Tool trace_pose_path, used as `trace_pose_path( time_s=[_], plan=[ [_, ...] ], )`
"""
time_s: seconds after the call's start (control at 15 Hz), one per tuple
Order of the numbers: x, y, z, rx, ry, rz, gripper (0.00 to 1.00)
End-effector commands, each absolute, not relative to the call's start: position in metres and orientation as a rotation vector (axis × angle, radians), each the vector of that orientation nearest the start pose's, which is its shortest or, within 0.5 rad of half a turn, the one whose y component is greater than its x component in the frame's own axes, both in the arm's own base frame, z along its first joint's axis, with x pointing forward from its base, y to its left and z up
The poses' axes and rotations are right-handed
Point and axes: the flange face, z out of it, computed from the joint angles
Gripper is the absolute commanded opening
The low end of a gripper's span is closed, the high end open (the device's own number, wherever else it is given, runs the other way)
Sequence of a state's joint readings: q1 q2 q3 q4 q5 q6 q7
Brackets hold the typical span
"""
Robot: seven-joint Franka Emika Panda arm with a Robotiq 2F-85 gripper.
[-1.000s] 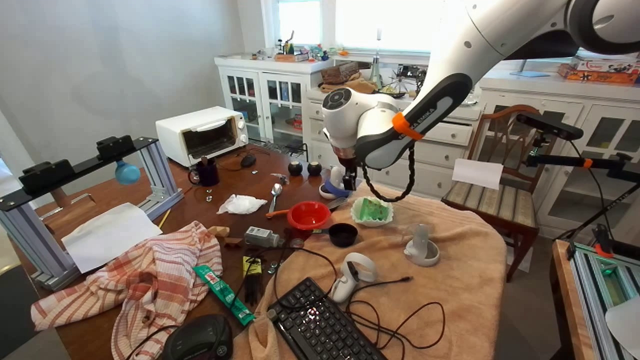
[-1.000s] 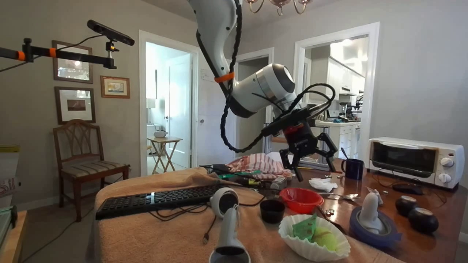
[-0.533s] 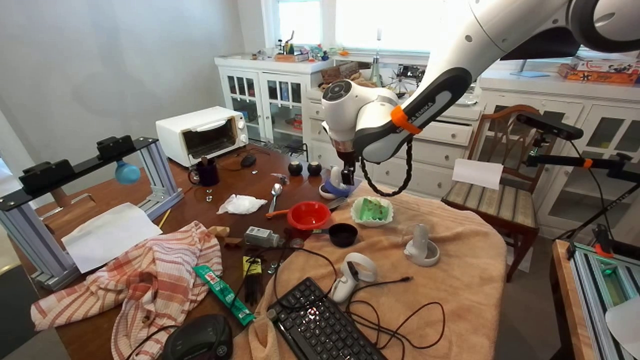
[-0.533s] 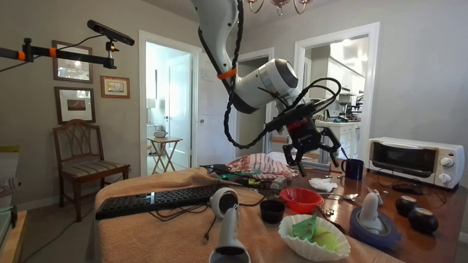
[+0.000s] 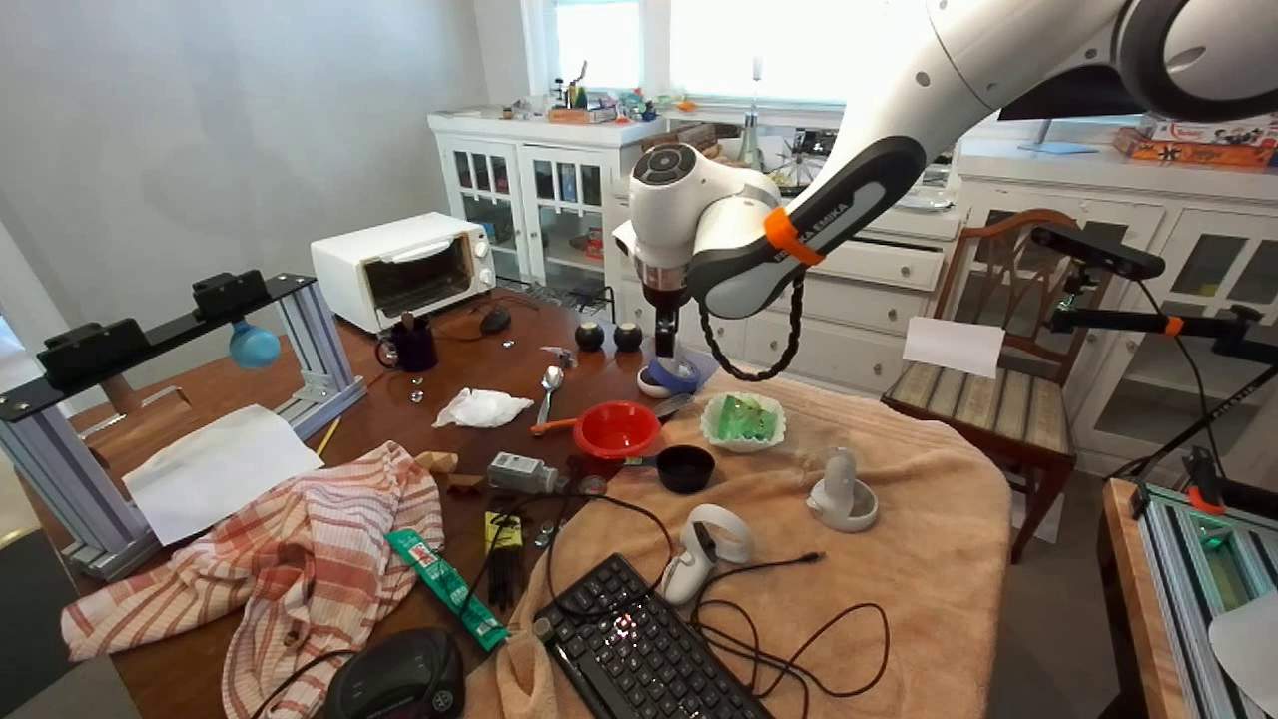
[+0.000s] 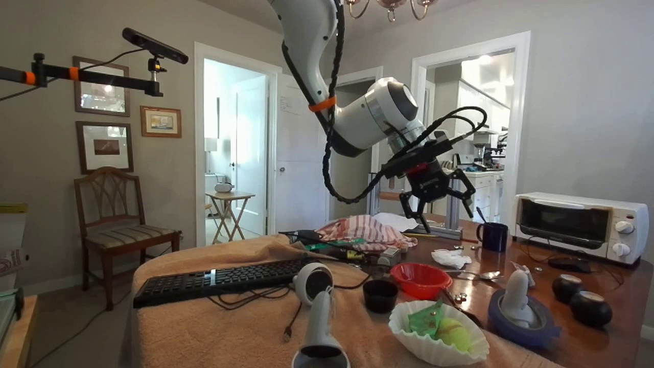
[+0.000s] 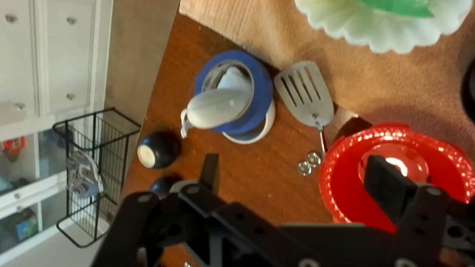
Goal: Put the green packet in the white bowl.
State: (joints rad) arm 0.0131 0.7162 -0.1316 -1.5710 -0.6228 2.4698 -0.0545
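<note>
Green packet (image 6: pixel 424 320) is found inside the white bowl (image 6: pixel 426 351), lower than the claw (image 6: pixel 448 224) and well apart from it; in an exterior view it is placed on the camera's side of the claw, and in the wrist view only a slip of it is caught at the top edge, ahead of the claw and off to one side. The bowl is shared with a yellow-green ball (image 6: pixel 453 333), beside which the packet is tilted; contact between the two cannot be told. Handling, by guess: light, thin and limp, likely to be creased under a pinch, perhaps slippery if the wrapping is film; no great fragility is expected, though contents are hidden. Hold, should one be wanted, is best taken at the corner that is raised above the ball, with the fluted rim, judged the more brittle thing, kept clear of the fingers. Claw is hung above the table (image 7: pixel 259 180), fingers spread wide, the gap between them bare; nothing is held and nothing is touched. A red bowl (image 7: pixel 347 176) is overlapped by one finger in the wrist view, but is set lower, apart from it. Placing is judged complete; no grasp seems to be called for.
</note>
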Motion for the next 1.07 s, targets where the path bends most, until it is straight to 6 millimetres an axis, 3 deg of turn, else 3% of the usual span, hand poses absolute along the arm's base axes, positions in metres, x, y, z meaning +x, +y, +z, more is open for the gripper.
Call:
trace_pose_path(
  time_s=[0.0, 0.4, 0.47, 0.6, 0.8, 1.0],
  plan=[
    [0.756, -0.038, 0.242, 2.496, 0.806, 0.279, 1.0],
    [0.79, 0.041, 0.239, 2.404, 1.055, 0.363, 1.0],
    [0.776, 0.029, 0.248, 2.426, 0.985, 0.34, 1.0],
    [0.782, 0.044, 0.244, 2.408, 1.029, 0.355, 1.0],
    [0.785, 0.042, 0.243, 2.4, 1.037, 0.358, 1.0],
    [0.788, 0.058, 0.234, 2.586, 0.955, 0.479, 1.0]
  ],
)
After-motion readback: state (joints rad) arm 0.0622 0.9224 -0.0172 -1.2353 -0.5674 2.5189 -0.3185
